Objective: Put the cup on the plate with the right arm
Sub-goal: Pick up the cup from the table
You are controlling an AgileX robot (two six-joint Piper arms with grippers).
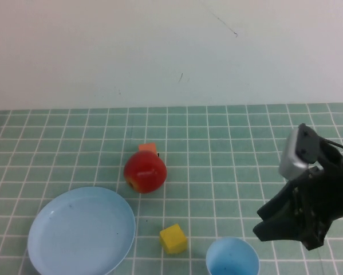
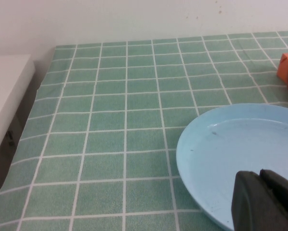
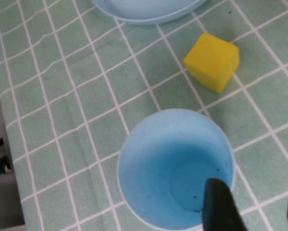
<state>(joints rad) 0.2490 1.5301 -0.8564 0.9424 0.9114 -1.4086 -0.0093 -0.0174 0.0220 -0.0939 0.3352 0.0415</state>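
Two light blue items seen on green tiled surface (image 1: pixel 217 143): cup (image 1: pixel 232 258) upright at near edge, plate (image 1: pixel 81 231) well apart toward robot's left. Yellow cube (image 1: pixel 173 238) set between them, just beside cup. Right end effector (image 3: pixel 252 204) held above cup, fingers spread apart, nothing gripped. Left end effector (image 2: pixel 265 202) positioned back on near side of plate, fingers pressed together. Red apple (image 1: pixel 145 172) located beyond plate, orange block (image 1: pixel 148 148) touching behind it.
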